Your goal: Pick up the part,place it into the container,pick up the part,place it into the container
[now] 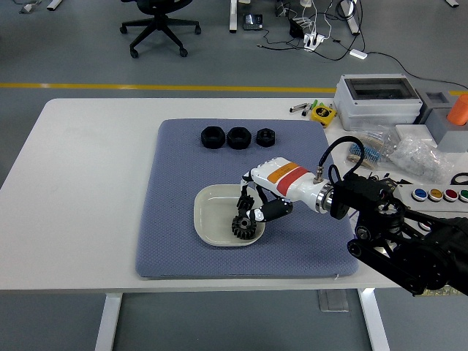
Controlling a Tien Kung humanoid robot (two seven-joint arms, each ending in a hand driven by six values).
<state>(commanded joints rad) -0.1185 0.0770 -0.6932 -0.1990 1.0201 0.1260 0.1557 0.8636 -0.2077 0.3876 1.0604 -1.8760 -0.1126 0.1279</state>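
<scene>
Right hand: the white-shelled robot hand with an orange and red band (pixel 257 205) hung over the right rim of the dish, fingers curled downward; we could not tell whether they pinched a part or were closed on nothing.
Left hand: we saw none in the head view.
Container: the shallow cream square dish with rounded corners (pixel 212 210) sat on the grey-blue textured mat (pixel 190 168), near its front.
Part in dish: the black toothed gear (pixel 241 227) lay at the dish's right side, touching or just under the fingertips.
Parts waiting: the three black hexagonal nuts (pixel 237 137) stood in a row at the mat's far edge, well apart from the dish.
Risk, dish: we judged that fingers this low over the rim could catch it on lifting and drag or tip the dish.
Risk, gear: a fingertip snagged in the teeth could carry the gear back out.
Risk, release: anything let go at the rim might bounce onto the mat.
</scene>
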